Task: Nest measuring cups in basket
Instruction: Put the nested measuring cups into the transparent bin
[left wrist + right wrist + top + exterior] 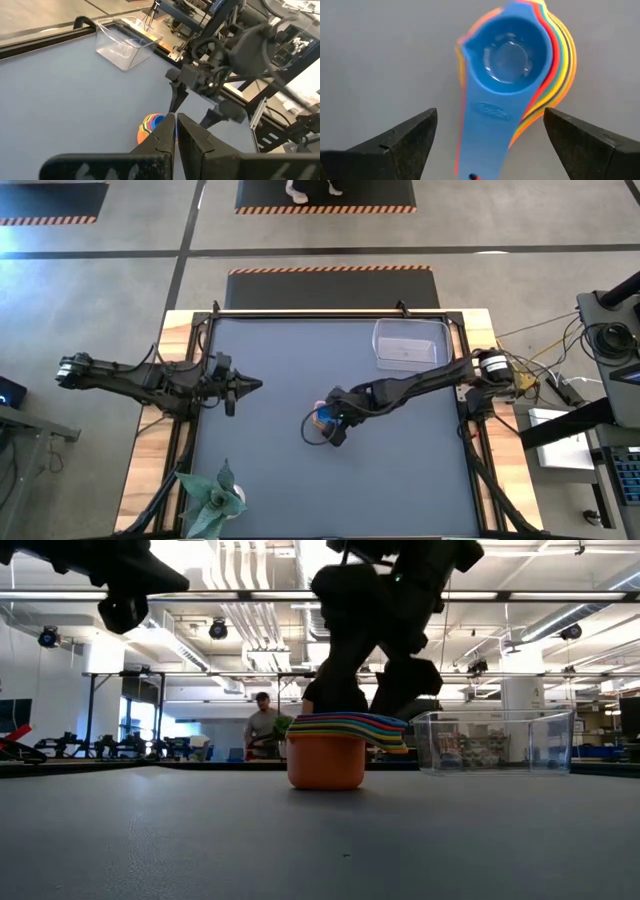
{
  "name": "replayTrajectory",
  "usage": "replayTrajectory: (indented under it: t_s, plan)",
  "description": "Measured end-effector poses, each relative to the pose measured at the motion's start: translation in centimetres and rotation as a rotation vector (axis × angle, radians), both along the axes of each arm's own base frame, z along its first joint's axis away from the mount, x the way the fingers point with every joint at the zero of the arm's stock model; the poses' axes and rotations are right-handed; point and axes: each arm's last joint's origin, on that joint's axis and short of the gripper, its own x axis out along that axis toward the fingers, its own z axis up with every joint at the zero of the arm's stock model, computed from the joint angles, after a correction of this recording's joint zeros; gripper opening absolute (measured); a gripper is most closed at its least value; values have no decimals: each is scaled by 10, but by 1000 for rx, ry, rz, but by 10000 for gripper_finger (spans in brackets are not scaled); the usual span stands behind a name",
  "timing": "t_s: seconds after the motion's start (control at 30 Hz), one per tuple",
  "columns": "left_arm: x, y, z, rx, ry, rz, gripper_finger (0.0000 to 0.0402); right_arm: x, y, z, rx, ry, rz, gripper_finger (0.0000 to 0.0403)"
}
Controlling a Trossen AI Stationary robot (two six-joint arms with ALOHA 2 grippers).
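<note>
Basket (408, 345): clear bin at the table's far right corner — nothing visible inside.
Measuring cups (512, 70): nested in one stack, blue on top, orange outermost; mid-table, well apart from the basket.
Right gripper (490, 142): above the stack, fingers spread wide either side of the handles — gripping nothing.
Left gripper (252, 386): over the table's left side, fingers nearly together, empty.

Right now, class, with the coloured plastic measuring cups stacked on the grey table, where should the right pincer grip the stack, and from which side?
Probably from above, across the fanned flat handles of the nested measuring cups: the open right pincer already straddles them, and they jut sideways off the stack.
</note>
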Motion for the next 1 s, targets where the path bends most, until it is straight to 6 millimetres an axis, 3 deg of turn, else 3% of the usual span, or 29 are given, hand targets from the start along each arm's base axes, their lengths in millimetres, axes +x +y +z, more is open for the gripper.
replayTrajectory:
  t_s: [0.3, 1.0]
  plan:
    - [1, 0, -2, 14, 13, -5, 0, 13, 1, -18, -14, 188, -21, 354]
    - [8, -1, -8, 45, 75, -18, 0, 19, 7, -31, 20, 232, -15, 354]
